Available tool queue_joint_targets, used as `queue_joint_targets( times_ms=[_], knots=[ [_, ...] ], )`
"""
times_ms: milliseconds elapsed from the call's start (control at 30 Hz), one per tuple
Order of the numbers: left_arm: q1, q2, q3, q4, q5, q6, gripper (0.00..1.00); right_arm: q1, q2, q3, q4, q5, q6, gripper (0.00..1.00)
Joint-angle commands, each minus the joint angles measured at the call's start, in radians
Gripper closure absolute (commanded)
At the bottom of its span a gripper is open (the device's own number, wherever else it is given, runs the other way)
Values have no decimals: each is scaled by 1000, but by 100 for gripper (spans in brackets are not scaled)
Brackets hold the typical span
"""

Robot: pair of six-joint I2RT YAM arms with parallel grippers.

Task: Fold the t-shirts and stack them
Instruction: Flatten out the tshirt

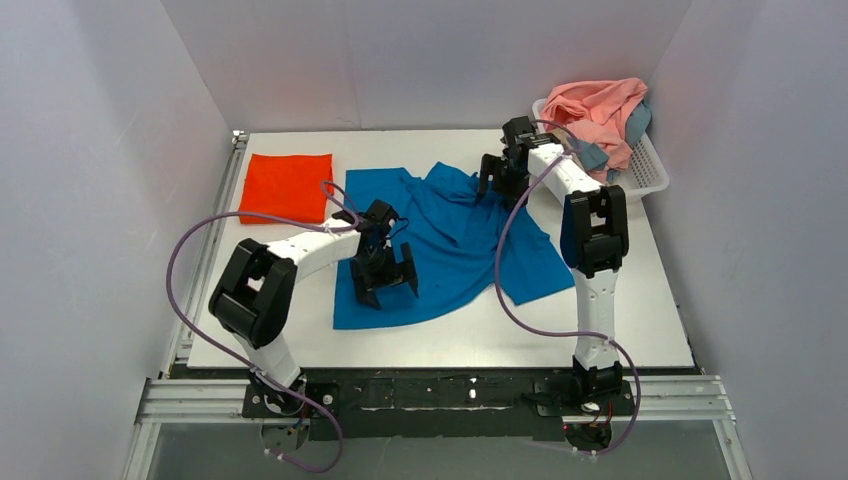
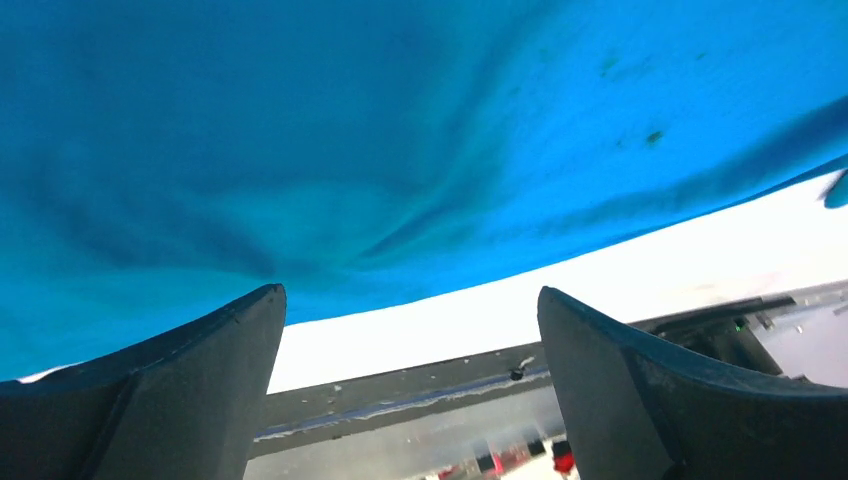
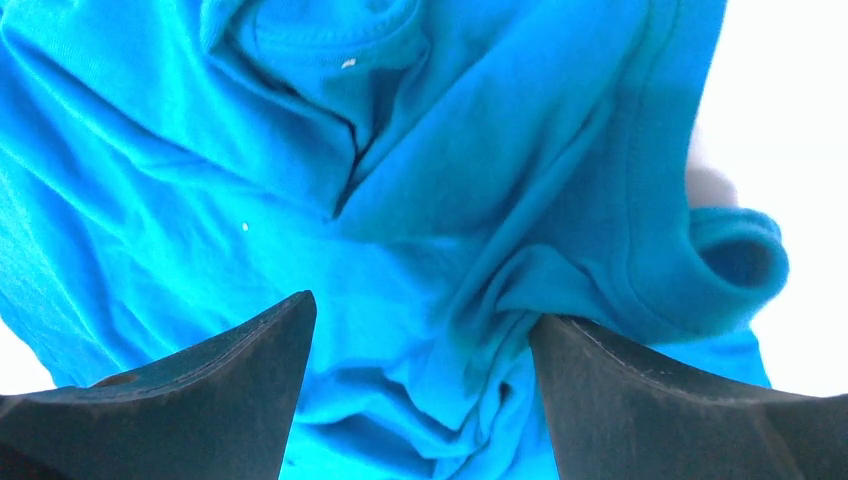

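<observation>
A bright blue t-shirt (image 1: 455,235) lies spread and wrinkled in the middle of the table. An orange-red t-shirt (image 1: 286,187) lies folded flat at the far left. My left gripper (image 1: 384,284) is open and empty over the blue shirt's near left part; its wrist view shows the blue cloth (image 2: 400,140) and its near hem. My right gripper (image 1: 498,186) is open, low over the shirt's bunched far right part near the collar (image 3: 335,45) and a sleeve (image 3: 735,265). Pink and dusty blue shirts (image 1: 598,120) are piled in the basket.
A white lattice basket (image 1: 648,172) stands at the far right corner of the white table (image 1: 640,310). Purple cables loop from both arms. Grey walls close in the sides and back. A black rail (image 2: 430,385) runs along the table's near edge.
</observation>
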Motion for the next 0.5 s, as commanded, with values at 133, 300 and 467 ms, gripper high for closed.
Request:
queue_joint_targets(
  times_ms=[133, 300, 467],
  knots=[
    [17, -244, 124, -299, -257, 142, 2, 3, -328, -155, 0, 103, -60, 11],
    [58, -419, 45, -405, -393, 95, 2, 3, -636, -453, 91, 188, 11, 10],
    [201, -637, -193, -385, -384, 15, 2, -8, -927, -785, 223, 249, 77, 9]
  ],
)
